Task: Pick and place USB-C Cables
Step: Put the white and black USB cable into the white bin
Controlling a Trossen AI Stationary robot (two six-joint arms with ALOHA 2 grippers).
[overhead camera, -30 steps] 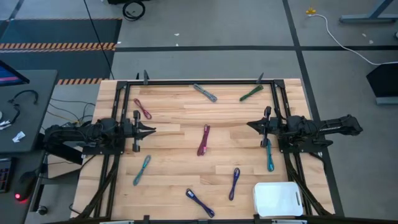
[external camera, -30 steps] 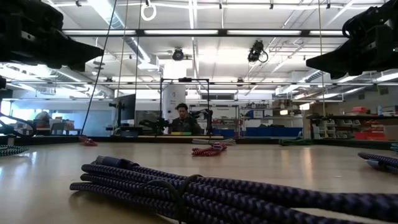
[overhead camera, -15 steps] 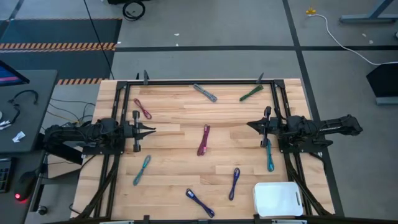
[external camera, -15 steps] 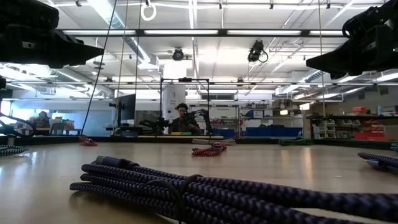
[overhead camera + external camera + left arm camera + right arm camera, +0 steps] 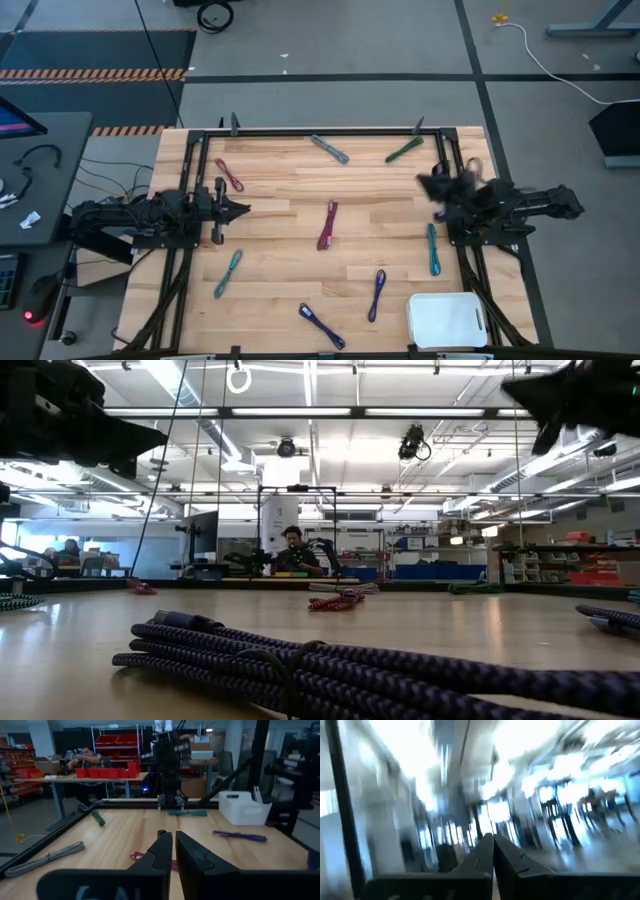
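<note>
On the wooden surface [image 5: 290, 195], eight USB-C Cables [image 5: 327, 225] lie scattered, one white bin [image 5: 447, 319] at a corner. Left gripper [image 5: 240, 209] and right gripper [image 5: 423, 183] hover at opposite sides, both pinched closed, empty.

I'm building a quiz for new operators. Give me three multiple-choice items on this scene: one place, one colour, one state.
1. The white bin sits: A at the table's centre; B at a corner on the right arm's side; C beside the left arm.
2. The cable at the table's centre is: A green; B grey; C magenta.
3. The left gripper is: A shut, empty; B open wide; C shut on a cable.
Key: B, the high view shows that corner; C, seen from above; A, its wrist view shows fingers together, nothing between.
</note>
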